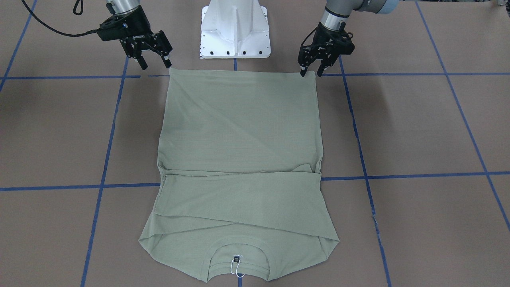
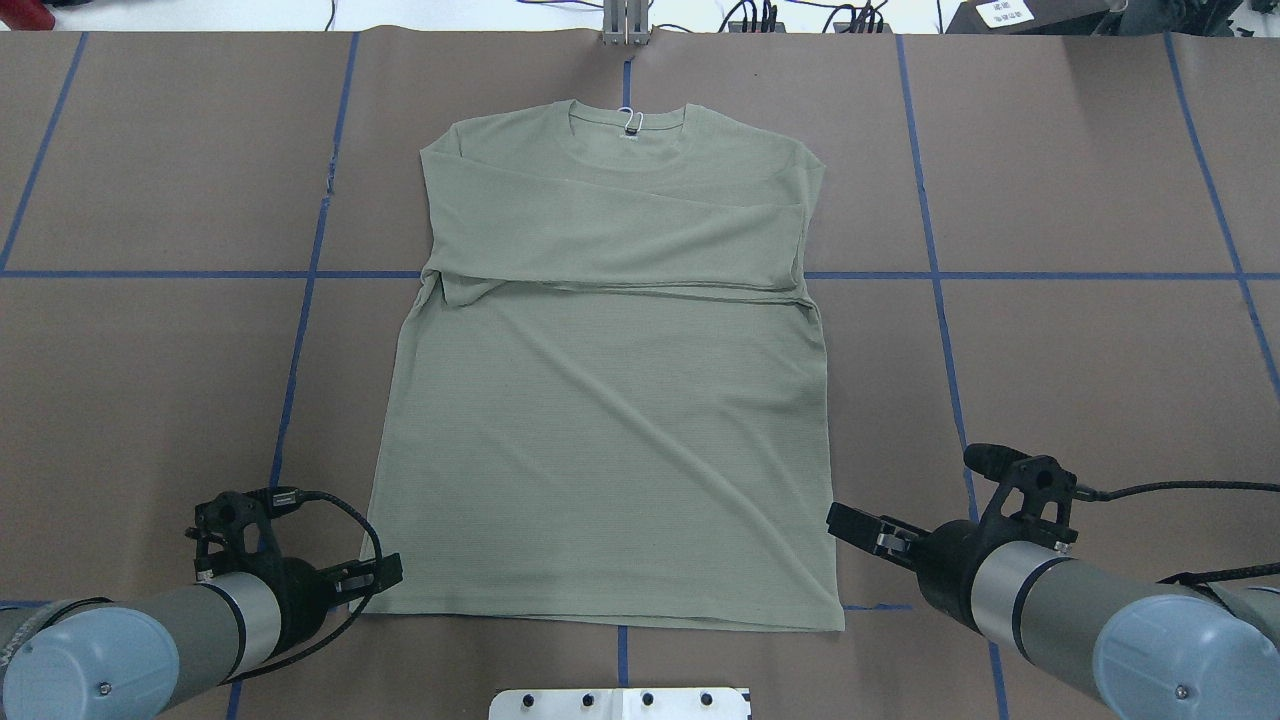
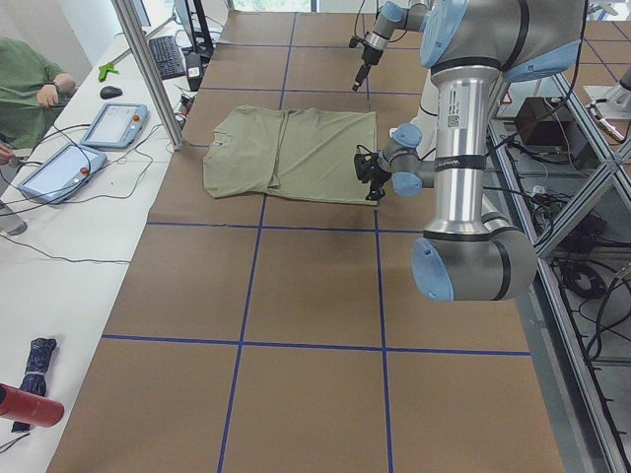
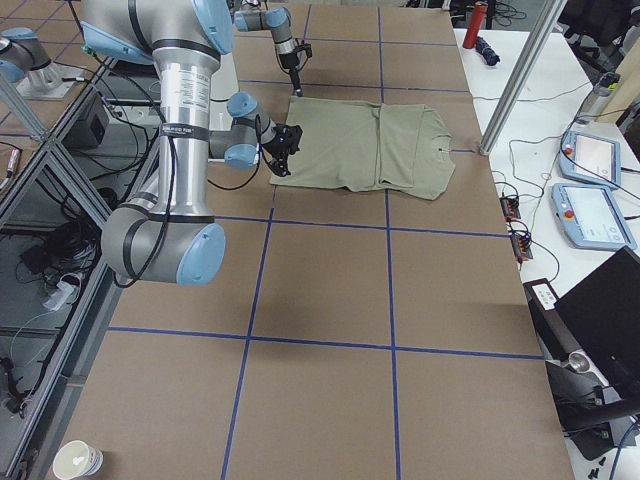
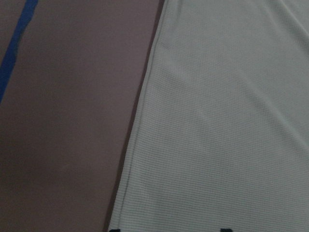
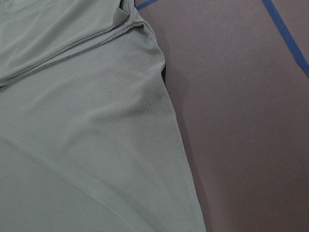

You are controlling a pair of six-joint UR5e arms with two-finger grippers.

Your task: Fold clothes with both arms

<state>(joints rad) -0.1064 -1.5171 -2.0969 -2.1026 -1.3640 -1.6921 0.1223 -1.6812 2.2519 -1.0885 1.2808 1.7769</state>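
The sage-green shirt [image 1: 239,131] lies flat on the table [image 1: 418,127], sleeves [image 1: 239,191] folded across its chest, with the left gripper [image 1: 311,71] and right gripper [image 1: 154,63] spread open by its hem corners, so an uneven pinch could catch one layer and skew the fold.

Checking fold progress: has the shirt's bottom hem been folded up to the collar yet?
No, the shirt lies flat at full length, with its hem and collar at opposite ends.
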